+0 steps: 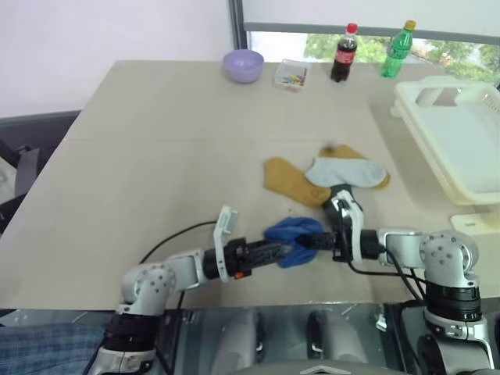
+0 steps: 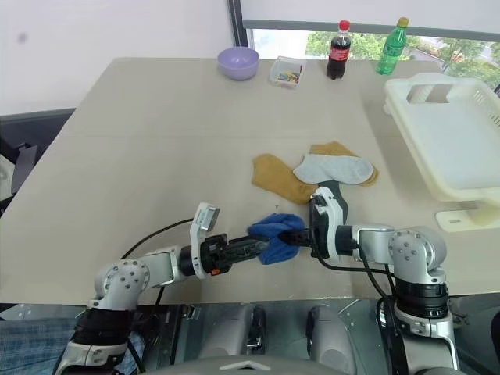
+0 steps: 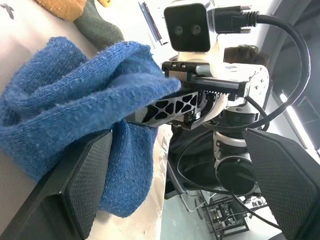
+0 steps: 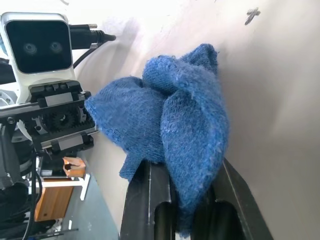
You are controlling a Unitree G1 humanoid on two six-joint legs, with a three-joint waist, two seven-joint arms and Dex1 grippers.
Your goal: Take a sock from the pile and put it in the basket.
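Right gripper (image 2: 301,234) has its jaws clamped on the blue sock (image 2: 275,237) near the bench's front edge; left gripper (image 2: 262,248) jaws wide around it. Basket (image 2: 469,180) sits far right, empty so far.

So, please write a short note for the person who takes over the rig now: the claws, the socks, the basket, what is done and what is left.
Right claw: shut on the blue sock, near the table's front edge.
Left claw: open, its fingers on either side of the same sock, not gripping.
The pile, mustard, grey and dark green socks, lies on the table just beyond.
The basket stands at the table's right edge; no sock seen in it.
Done: one sock gripped.
Left: carry it right, drop it in the basket.
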